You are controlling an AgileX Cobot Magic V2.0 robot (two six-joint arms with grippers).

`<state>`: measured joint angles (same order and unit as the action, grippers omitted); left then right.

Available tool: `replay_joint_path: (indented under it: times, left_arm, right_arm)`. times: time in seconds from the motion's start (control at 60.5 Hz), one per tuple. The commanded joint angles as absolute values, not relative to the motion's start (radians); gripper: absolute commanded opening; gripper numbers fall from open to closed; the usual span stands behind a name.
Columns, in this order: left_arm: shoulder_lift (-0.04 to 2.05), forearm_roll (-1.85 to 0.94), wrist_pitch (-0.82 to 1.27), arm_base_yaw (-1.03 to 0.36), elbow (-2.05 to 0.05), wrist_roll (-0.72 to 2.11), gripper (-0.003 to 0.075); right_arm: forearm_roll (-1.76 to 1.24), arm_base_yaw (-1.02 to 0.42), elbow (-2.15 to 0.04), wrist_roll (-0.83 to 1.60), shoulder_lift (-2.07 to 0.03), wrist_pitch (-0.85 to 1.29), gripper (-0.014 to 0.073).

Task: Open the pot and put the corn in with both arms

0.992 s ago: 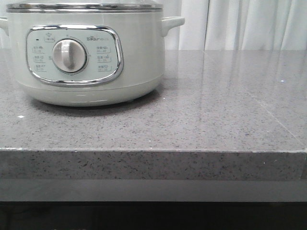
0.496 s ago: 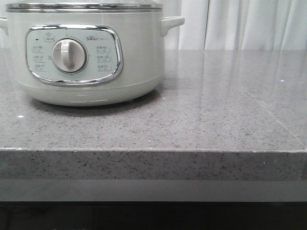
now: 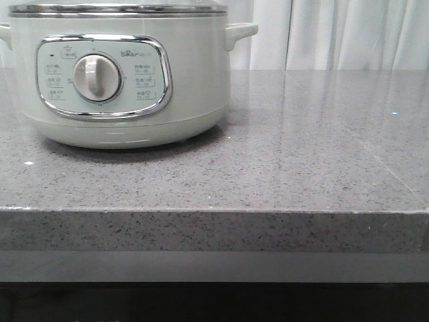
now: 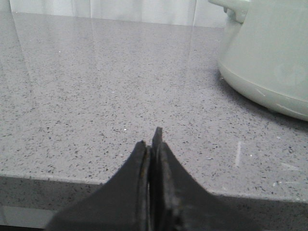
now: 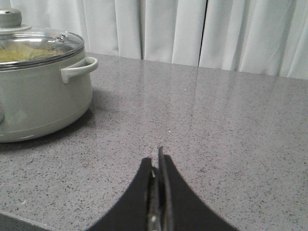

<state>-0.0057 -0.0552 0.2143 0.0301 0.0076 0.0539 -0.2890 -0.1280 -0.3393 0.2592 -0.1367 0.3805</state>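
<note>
The pot (image 3: 194,80), pale grey-green with a chrome-framed panel and a round silver dial (image 3: 97,77), stands at the counter's back left. Its metal-rimmed glass lid (image 5: 41,42) is on. Something yellow (image 5: 26,54) shows dimly through the glass; I cannot tell whether it is the corn. No corn lies on the counter. My left gripper (image 4: 153,139) is shut and empty at the counter's front edge, the pot (image 4: 269,57) off to one side. My right gripper (image 5: 157,161) is shut and empty over the counter, well apart from the pot (image 5: 38,101). Neither gripper shows in the front view.
The grey speckled stone counter (image 3: 301,154) runs to a front edge (image 3: 214,228). White curtains (image 3: 348,33) hang behind it. The pot's side handle (image 5: 79,67) sticks out toward the right gripper's side.
</note>
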Motion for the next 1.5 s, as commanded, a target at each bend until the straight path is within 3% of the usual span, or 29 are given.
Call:
replay_joint_path:
  times: [0.0, 0.314, 0.711, 1.488]
  left_arm:
    - [-0.031, -0.058, 0.129, 0.031, 0.008, 0.041, -0.0018]
    - [-0.031, -0.058, 0.129, 0.031, 0.008, 0.041, -0.0018]
    - [-0.029, -0.058, 0.133, 0.031, 0.008, 0.041, -0.0018]
    - [-0.029, -0.058, 0.135, 0.031, 0.008, 0.041, -0.0018]
  right_arm:
    - [-0.288, -0.126, -0.363, 0.271, -0.147, 0.305, -0.0068]
    - [-0.154, -0.074, -0.186, 0.143, -0.135, 0.137, -0.0068]
    - [-0.149, -0.024, 0.025, 0.135, 0.032, 0.085, -0.0068]
    - [-0.150, -0.024, 0.025, 0.135, 0.032, 0.098, -0.0068]
